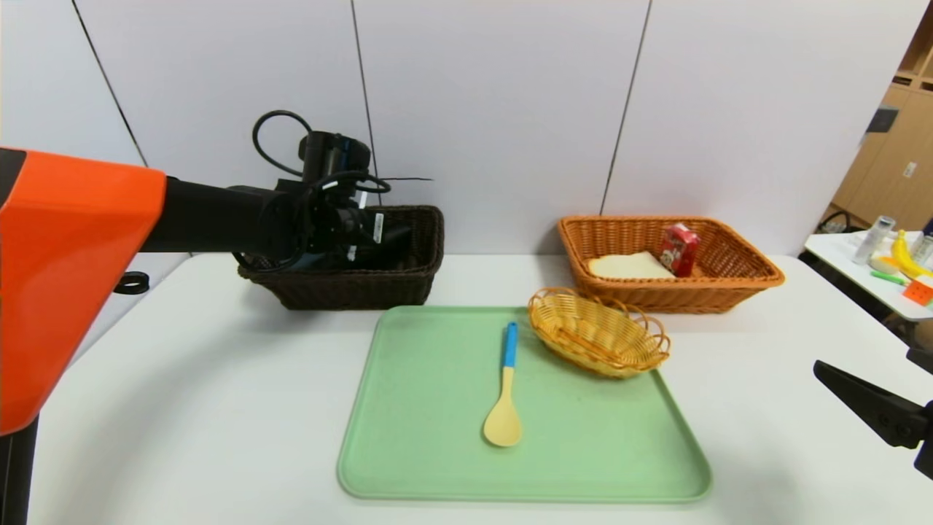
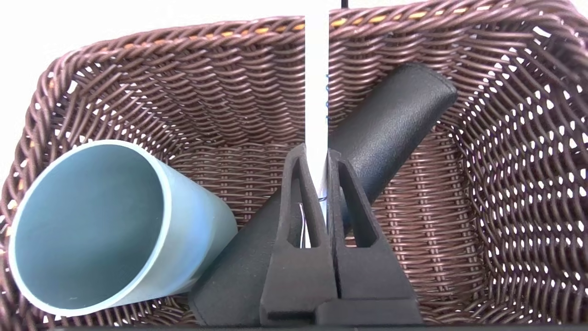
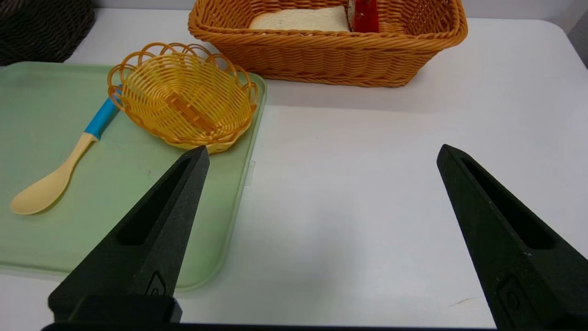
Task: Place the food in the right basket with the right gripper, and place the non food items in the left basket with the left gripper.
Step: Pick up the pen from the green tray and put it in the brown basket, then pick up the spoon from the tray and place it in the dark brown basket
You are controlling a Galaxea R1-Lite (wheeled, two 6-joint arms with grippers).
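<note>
My left gripper (image 2: 316,154) reaches into the dark brown left basket (image 1: 408,281) and is shut on a white pen (image 2: 316,82), which stands up between its jaws. In that basket (image 2: 505,184) lie a grey-blue cup (image 2: 92,225) on its side and a black oblong case (image 2: 390,124). The yellow spoon with blue handle (image 1: 505,397) lies on the green tray (image 1: 437,467). The orange-tan right basket (image 1: 729,281) holds the bread slice (image 1: 628,266) and the red carton (image 1: 678,249). My right gripper (image 3: 321,154) is open and empty, low at the table's right.
A small oval yellow wicker basket (image 1: 598,332) sits on the tray's far right corner, beside the spoon. A side table with a banana (image 1: 904,255) and bottles stands far right. White table surface (image 3: 358,193) lies under my right gripper.
</note>
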